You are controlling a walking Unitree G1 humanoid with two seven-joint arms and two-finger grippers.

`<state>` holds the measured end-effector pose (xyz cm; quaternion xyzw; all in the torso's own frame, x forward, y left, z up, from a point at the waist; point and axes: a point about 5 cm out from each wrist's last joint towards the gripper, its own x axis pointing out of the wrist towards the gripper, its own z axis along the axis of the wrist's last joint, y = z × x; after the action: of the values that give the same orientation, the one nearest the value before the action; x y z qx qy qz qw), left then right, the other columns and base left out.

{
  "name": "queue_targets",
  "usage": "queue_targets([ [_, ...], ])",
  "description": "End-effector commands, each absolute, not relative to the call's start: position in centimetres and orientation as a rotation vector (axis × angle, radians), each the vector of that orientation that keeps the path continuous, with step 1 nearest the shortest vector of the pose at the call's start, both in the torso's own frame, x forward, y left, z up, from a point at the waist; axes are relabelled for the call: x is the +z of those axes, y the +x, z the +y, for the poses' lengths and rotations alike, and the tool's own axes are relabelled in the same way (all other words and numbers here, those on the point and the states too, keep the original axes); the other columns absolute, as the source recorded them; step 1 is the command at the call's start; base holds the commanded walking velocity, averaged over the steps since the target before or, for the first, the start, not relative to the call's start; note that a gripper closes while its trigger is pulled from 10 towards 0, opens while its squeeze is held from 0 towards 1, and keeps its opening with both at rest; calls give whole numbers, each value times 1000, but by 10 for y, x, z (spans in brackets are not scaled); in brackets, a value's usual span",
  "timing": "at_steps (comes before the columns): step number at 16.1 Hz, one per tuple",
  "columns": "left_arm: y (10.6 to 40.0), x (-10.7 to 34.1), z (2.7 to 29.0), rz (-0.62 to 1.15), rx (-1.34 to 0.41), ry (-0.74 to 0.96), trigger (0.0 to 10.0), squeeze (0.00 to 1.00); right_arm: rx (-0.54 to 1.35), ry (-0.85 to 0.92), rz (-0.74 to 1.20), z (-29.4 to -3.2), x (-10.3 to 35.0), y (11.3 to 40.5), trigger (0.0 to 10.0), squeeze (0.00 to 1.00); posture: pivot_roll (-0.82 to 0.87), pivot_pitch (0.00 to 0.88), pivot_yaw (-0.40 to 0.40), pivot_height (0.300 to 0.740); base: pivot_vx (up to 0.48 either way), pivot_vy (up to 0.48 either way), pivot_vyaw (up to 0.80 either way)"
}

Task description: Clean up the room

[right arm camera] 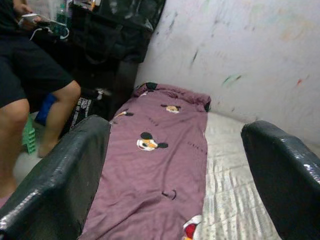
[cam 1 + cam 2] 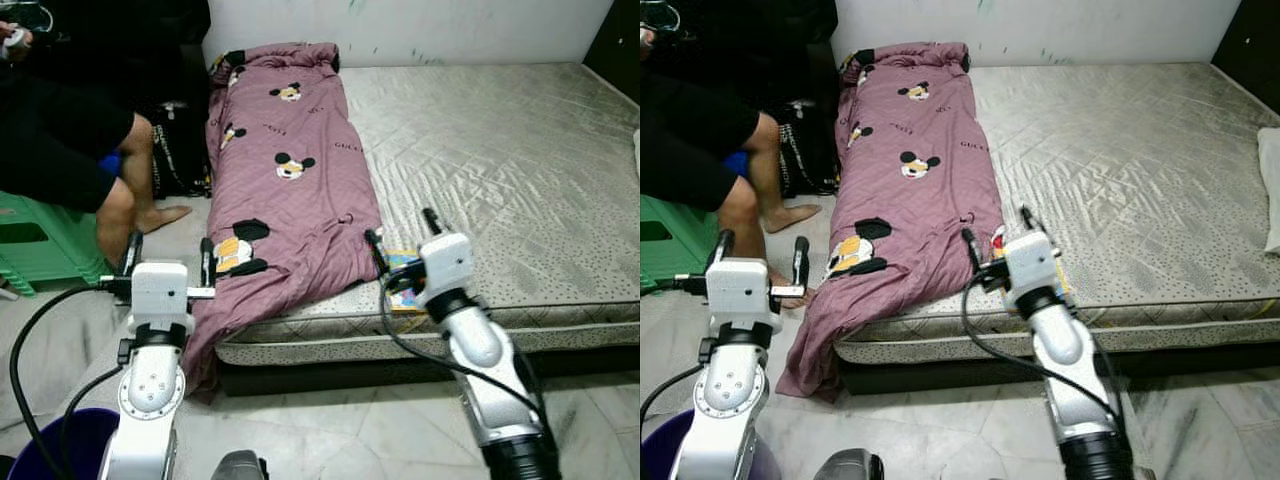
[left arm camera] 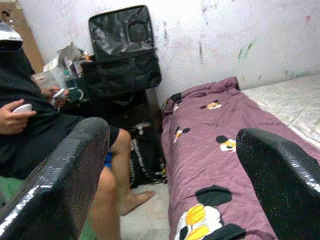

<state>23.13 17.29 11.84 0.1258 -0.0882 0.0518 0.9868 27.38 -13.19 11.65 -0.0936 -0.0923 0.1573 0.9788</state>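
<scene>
A mauve blanket point(image 2: 285, 170) printed with cartoon mice lies lengthwise along the left side of a bare grey mattress point(image 2: 500, 160), its near corner drooping over the edge toward the floor. My left gripper point(image 2: 168, 255) is open, raised just left of that hanging corner. My right gripper point(image 2: 402, 236) is open above the mattress's front edge, right of the blanket, over a small colourful flat item point(image 2: 405, 290). The blanket point(image 3: 210, 150) runs on between the left wrist's fingers point(image 3: 55, 185), and the blanket point(image 1: 160, 165) fills the left part of the gap in the right wrist view, with bare mattress at the right.
A person point(image 2: 70, 140) sits on a green stool point(image 2: 40, 245) at the left, bare feet on the floor, holding a device. Black bags point(image 2: 180, 150) stand by the wall. A dark blue bin point(image 2: 60, 440) is at my lower left. A white pillow edge point(image 2: 1270, 190) lies far right.
</scene>
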Motion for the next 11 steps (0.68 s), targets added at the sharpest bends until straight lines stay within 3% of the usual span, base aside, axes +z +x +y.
queue_targets([
  [1,234,123,169,-185,83,228,10000,0,301,-178,-206,-130,124,276,10000,0,-24,0,1,740,0,0,0],
  [4,229,121,162,-181,43,203,10000,0,283,-162,-198,-130,124,279,10000,0,-26,0,-2,740,84,0,0],
  [11,227,123,159,-180,18,200,10000,0,258,-178,-183,-136,123,280,10000,0,-26,26,-3,740,325,0,0],
])
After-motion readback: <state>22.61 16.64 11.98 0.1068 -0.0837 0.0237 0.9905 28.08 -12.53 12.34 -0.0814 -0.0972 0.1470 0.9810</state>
